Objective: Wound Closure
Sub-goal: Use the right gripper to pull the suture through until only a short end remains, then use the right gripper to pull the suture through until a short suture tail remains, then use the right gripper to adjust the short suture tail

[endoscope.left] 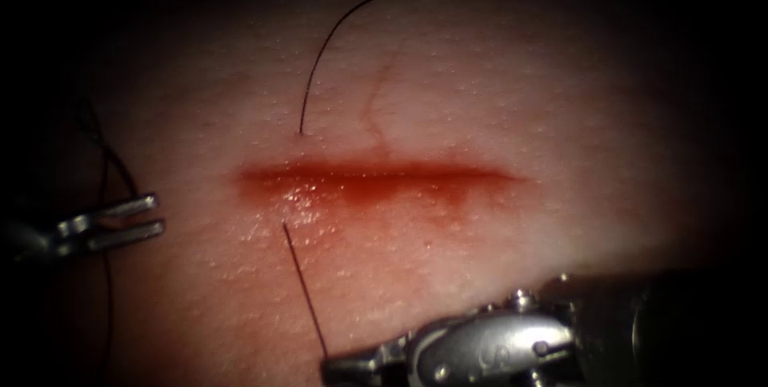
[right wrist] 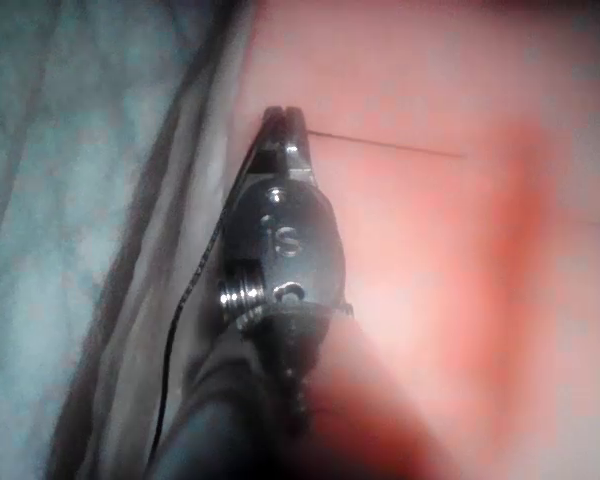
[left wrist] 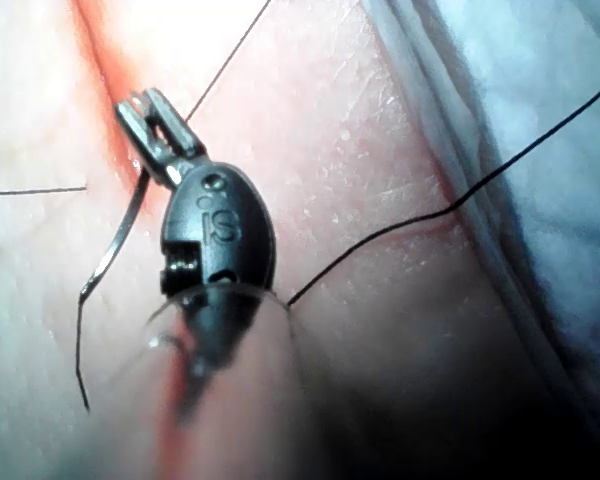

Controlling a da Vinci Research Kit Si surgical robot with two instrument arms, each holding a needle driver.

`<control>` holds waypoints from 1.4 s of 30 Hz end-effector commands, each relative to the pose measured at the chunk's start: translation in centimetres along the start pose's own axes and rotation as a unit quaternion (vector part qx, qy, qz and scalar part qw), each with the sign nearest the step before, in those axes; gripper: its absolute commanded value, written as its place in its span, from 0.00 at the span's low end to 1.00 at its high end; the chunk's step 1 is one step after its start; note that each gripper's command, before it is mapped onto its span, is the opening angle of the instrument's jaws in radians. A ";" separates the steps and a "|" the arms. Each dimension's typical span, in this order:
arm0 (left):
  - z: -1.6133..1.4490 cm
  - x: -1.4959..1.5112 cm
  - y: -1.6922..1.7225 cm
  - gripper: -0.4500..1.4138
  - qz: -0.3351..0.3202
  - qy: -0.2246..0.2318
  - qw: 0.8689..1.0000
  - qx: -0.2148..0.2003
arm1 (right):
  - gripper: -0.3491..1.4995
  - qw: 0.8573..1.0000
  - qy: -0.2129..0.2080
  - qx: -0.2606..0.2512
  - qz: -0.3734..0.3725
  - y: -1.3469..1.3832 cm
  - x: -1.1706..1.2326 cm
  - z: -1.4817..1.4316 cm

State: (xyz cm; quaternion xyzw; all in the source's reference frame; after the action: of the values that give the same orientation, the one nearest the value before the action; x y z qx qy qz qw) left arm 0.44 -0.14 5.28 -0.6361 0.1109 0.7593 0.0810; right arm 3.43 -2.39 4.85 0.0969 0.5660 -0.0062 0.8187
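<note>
Lettering [right wrist: 283, 238] reading "iS" is stamped on the dark wrist body behind each tool's jaws, seen in both wrist views; no other writing can be read.

Nearest the endoscope, the right hand [endoscope.left: 332, 367] comes in low from the right with its wrist lying almost level, jaws pressed together and clamped on the thread [endoscope.left: 304, 291]; that strand runs straight and taut up to the tissue [endoscope.left: 520, 99] and enters it just on the near side of the cut [endoscope.left: 376, 173], towards the cut's left end.

Red fluid [endoscope.left: 384, 191] fills the cut and spreads over its near lip.

On the far side, 1 more length of thread leaves the tissue and arcs away.

Off the cut's left end, the left hand [endoscope.left: 152, 215] points right, its 2 jaws apart with nothing between the tips.

In the left wrist view the needle [left wrist: 115, 235] curves away from beside the jaw base, out of the tissue; I cannot tell whether it is gripped.
</note>
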 end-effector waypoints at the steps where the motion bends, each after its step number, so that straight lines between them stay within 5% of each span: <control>1: 0.06 -0.05 0.01 0.00 0.000 0.001 1.000 0.000 | 0.00 1.000 0.001 0.001 0.001 -0.05 0.00 0.07; 32: 0.07 -0.06 0.02 0.00 0.001 0.001 1.000 0.000 | 0.00 0.999 -0.008 0.028 -0.016 -0.42 0.19 0.01; 33: 0.07 -0.06 0.02 0.00 0.001 0.001 1.000 0.000 | 0.36 1.000 -0.008 0.025 0.016 -0.38 0.19 0.02; 34: 0.07 -0.06 0.02 0.00 0.001 0.001 1.000 0.000 | 0.62 0.999 -0.006 0.015 0.029 -0.35 0.18 0.02; 36: 0.07 -0.06 0.02 0.00 0.001 0.001 1.000 0.000 | 0.87 0.999 -0.003 -0.015 0.032 -0.25 0.14 0.00; 42: 0.06 -0.06 0.02 0.00 0.001 0.001 1.000 0.000 | 0.93 0.998 -0.029 -0.054 0.004 0.35 -0.05 -0.24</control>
State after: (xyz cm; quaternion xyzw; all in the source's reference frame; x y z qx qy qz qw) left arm 0.43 -0.15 5.29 -0.6362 0.1116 0.7591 0.0810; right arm 3.18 -2.05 4.81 0.0549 0.5393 0.0290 0.8398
